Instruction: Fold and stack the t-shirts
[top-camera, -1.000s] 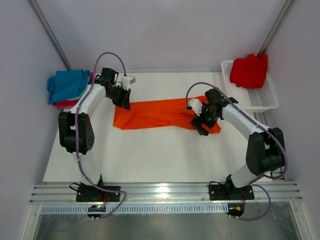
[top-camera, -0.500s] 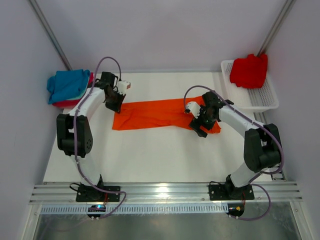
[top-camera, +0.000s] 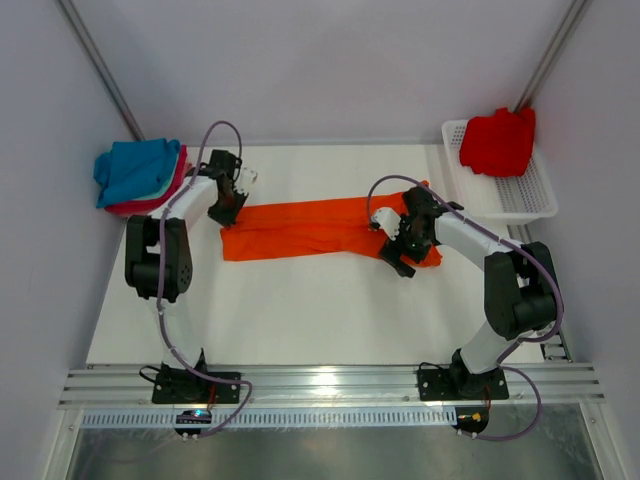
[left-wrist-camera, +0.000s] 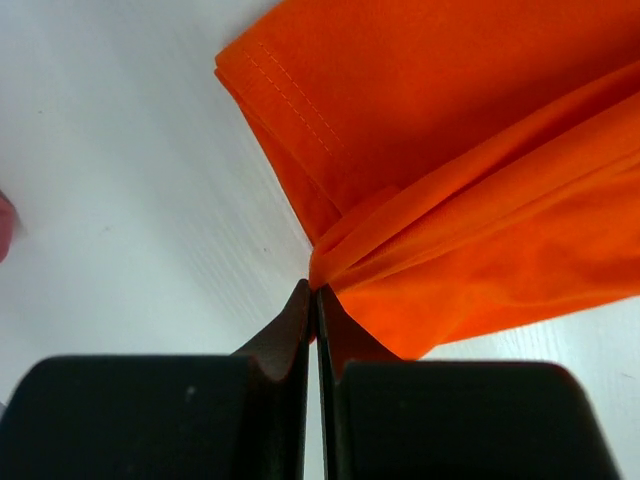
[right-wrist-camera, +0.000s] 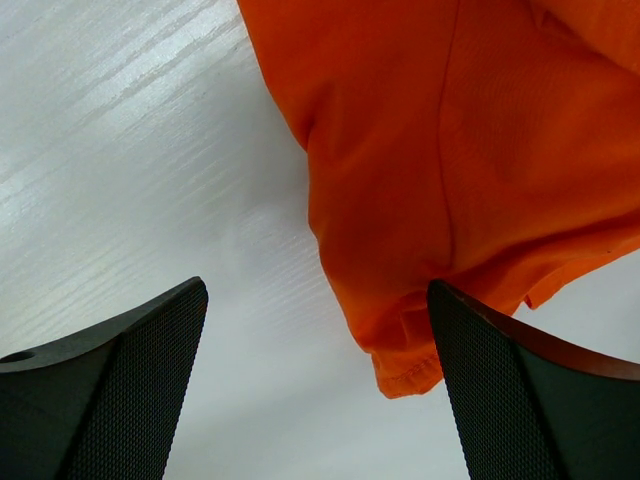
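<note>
Left gripper (left-wrist-camera: 314, 290) is pressed closed, its tips pinching a gathered fold at the left end of the orange t-shirt (top-camera: 300, 228). Its arm reaches up the left side of the table (top-camera: 300, 310), wrist turned inward and down. Opposite, the right gripper (right-wrist-camera: 315, 295) stands wide apart, low over the shirt's right end, with its forearm angled in from an elbow out to the right. The shirt lies as a long band across the table's middle.

The orange cloth t-shirt (top-camera: 310, 228) lies across the worktop's (top-camera: 300, 310) middle — teal-and-pink shirt pile (top-camera: 138, 172) back left, red shirt (top-camera: 497, 142) in the white mesh basket (top-camera: 530, 205) back right.
</note>
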